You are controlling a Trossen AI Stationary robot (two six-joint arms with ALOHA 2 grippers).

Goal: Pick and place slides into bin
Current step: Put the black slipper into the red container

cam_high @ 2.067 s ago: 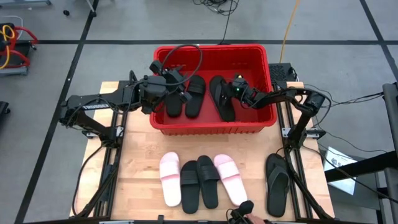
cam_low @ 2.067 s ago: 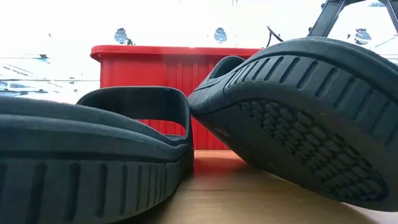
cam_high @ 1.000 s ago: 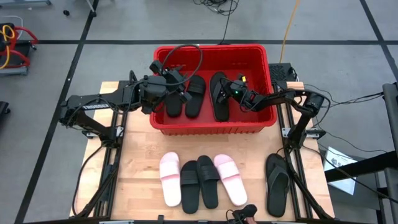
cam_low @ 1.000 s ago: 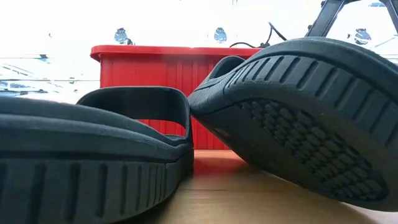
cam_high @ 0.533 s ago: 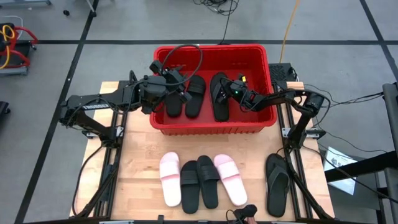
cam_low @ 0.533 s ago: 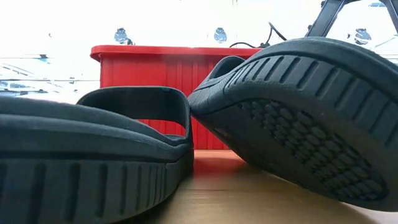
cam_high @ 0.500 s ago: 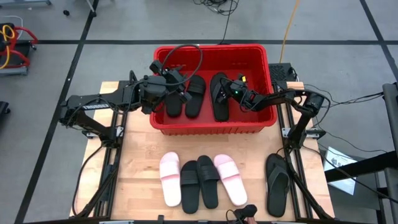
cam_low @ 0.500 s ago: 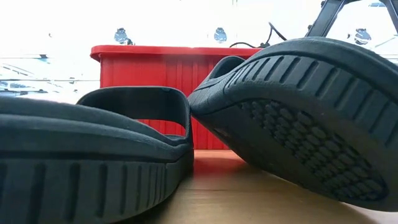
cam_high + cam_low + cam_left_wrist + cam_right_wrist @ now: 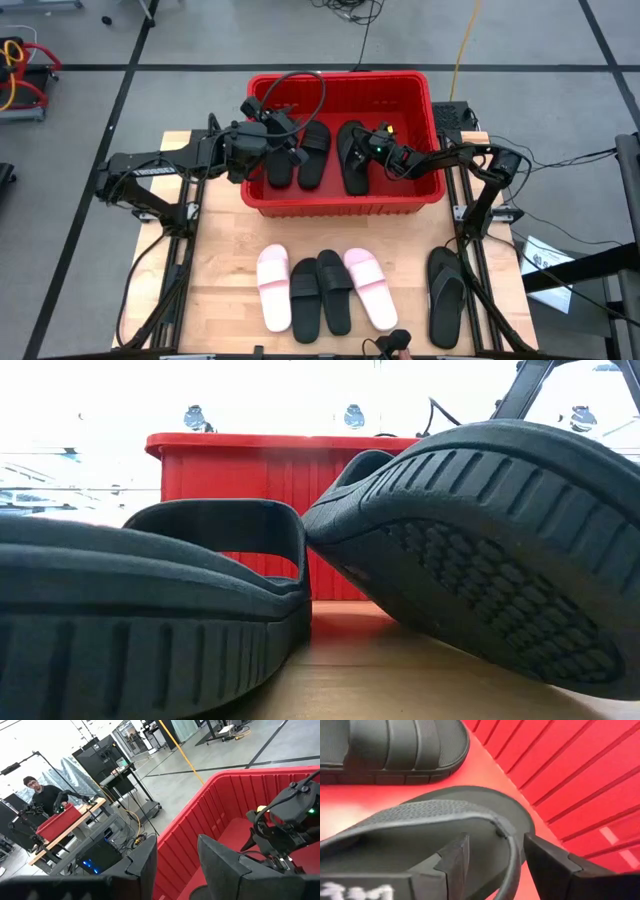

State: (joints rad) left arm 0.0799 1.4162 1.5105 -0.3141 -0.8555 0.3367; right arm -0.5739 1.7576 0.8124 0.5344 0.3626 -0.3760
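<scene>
The red bin [image 9: 340, 78] stands at the table's far middle. On its floor lie two black band slides [image 9: 283, 162] [image 9: 313, 155] and a black flip-flop [image 9: 352, 158]. My right gripper [image 9: 368, 145] is low inside the bin over the flip-flop. It is open in the right wrist view [image 9: 492, 855], with the thong strap [image 9: 507, 847] lying in the gap between its fingers. Whether a finger touches the strap, I cannot tell. My left gripper [image 9: 290, 140] hovers open [image 9: 175, 855] over the bin's left part, above the band slides.
Near the table's front edge lie a pale pink slide [image 9: 273, 288], two black slides [image 9: 306, 297] [image 9: 333, 290], another pink slide [image 9: 370, 288] and a black flip-flop [image 9: 446, 295] at the right. The black pair fills the low view [image 9: 150, 610], with the bin [image 9: 250, 460] behind it.
My right gripper has opened over the flip-flop's strap and stayed in place inside the bin. The flip-flop lies still on the bin's floor.
</scene>
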